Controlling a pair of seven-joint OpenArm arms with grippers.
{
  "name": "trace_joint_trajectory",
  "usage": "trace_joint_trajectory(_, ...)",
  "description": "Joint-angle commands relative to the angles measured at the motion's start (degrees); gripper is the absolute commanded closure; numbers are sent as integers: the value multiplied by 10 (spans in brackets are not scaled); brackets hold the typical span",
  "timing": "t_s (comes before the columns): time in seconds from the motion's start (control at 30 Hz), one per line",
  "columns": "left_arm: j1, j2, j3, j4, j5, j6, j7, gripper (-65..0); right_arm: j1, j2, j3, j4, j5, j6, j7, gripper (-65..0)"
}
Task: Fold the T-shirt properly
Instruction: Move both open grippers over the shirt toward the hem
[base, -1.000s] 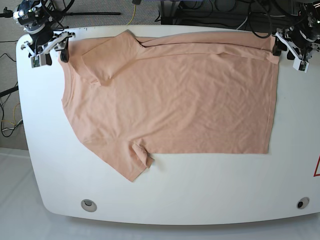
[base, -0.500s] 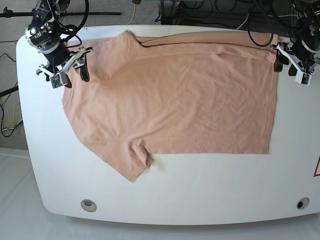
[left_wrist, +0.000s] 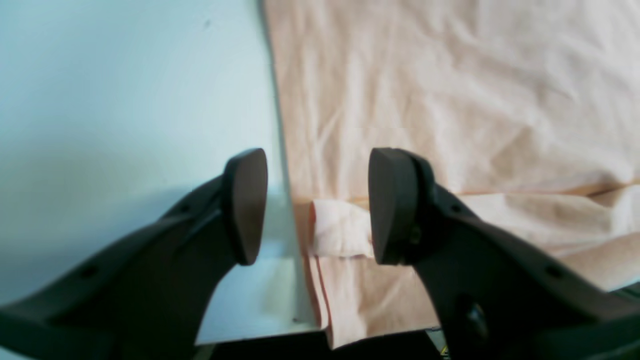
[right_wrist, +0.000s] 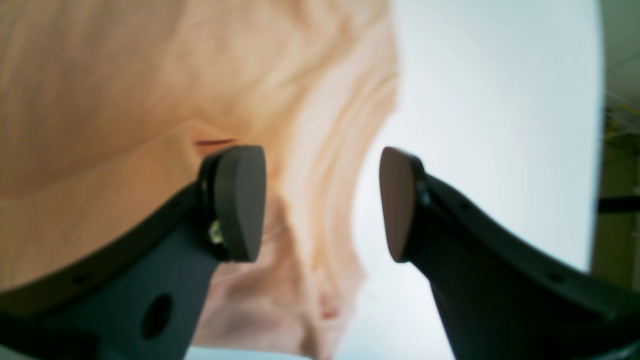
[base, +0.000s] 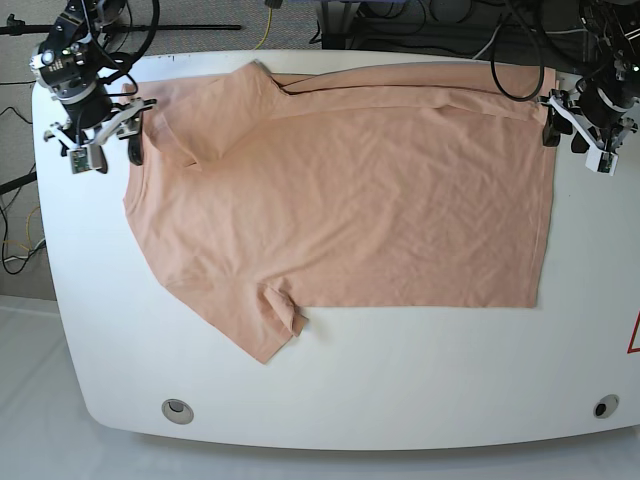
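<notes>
The T-shirt (base: 350, 200) lies spread on the white worktop (base: 420, 380), filling most of its far half. Its far edge is folded over into a long band along the worktop's far side, and one sleeve points toward the near left, ending in a small crumpled cuff. The cloth is lightly wrinkled.

The right pincer (base: 104, 150) hangs at the far left, by the shirt's left edge. In the right wrist view (right_wrist: 322, 202) its jaws stand well apart with nothing between them; one fingertip is over cloth, the other over bare worktop, the shirt's curved edge running through the gap.

The left pincer (base: 572, 135) hangs at the far right corner, by the shirt's right edge. In the left wrist view (left_wrist: 317, 205) its jaws are likewise wide and hold nothing; the shirt's straight hem runs between them, with a small folded flap beside one fingertip.
</notes>
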Motion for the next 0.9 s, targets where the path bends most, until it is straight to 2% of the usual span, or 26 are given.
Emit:
trace_joint_trajectory(0.0, -1, -8, -6, 14, -7, -2, -11, -303, 4, 10, 11, 12, 13, -1, 13, -350)
trace_joint_trajectory(0.17, -19, -8, 4, 16, -7, -2, -13, -304, 18, 12, 14, 13, 16, -1, 12, -350)
trace_joint_trajectory(0.5, -165, -28, 99, -35, 10, -3, -5, -309, 82, 15, -82, 8, 14, -1, -1, -354)
trace_joint_trajectory(0.57, -218, -32, 132, -74, 26, -2, -10, -313, 89, 11, -146, 7, 12, -1, -1, -355)
trace_joint_trajectory(0.87, -209, -28, 120, -74, 31, -1, -20, -318, 86, 7, -171, 11, 12, -1, -2, -354)
